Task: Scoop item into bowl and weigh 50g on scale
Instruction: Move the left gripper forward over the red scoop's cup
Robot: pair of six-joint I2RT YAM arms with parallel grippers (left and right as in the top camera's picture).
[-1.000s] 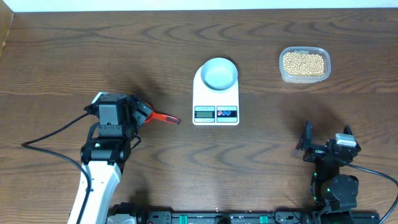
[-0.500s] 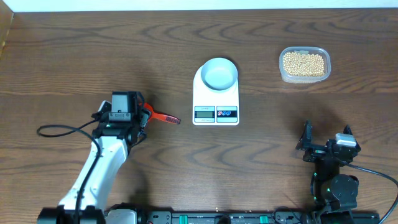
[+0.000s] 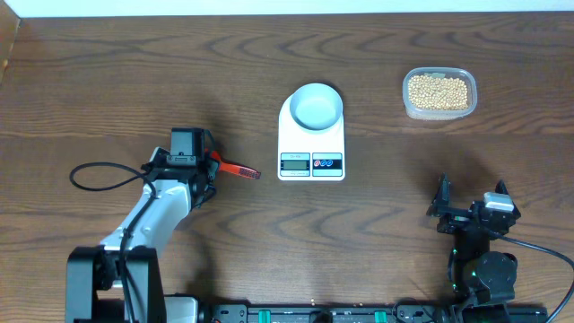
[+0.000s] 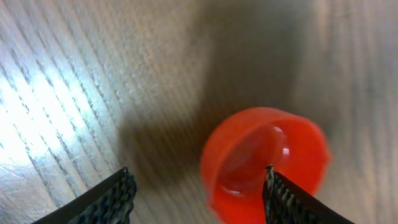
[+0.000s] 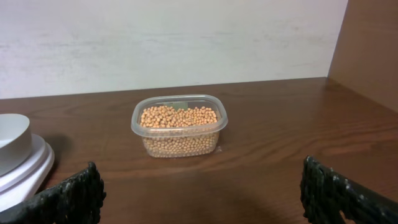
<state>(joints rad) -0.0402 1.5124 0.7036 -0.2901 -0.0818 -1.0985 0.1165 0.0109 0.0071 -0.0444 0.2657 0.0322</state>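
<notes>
A red scoop (image 3: pixel 235 168) lies on the table left of the white scale (image 3: pixel 296 144). The pale blue-grey bowl (image 3: pixel 317 106) stands on the scale. My left gripper (image 3: pixel 206 163) is low over the scoop's cup end. In the left wrist view the right finger is over the round red cup (image 4: pixel 249 143), and the left finger stands well apart from it. That gripper (image 4: pixel 198 173) is open and grips nothing. The tan beans (image 3: pixel 439 91) fill a clear tub at the far right. My right gripper (image 3: pixel 470 205) rests open near the front edge, facing the beans (image 5: pixel 179 117).
A black cable (image 3: pixel 99 170) loops in the air left of the left arm. In the right wrist view, the clear tub (image 5: pixel 180 148) stands ahead, the scale (image 5: pixel 31 167) and bowl (image 5: pixel 11 140) at the left edge, and a wooden side wall (image 5: pixel 373 56) at the right.
The left wrist has swung toward the scale and come lower over the scoop's cup. Its jaws have narrowed. The right arm has not moved.
</notes>
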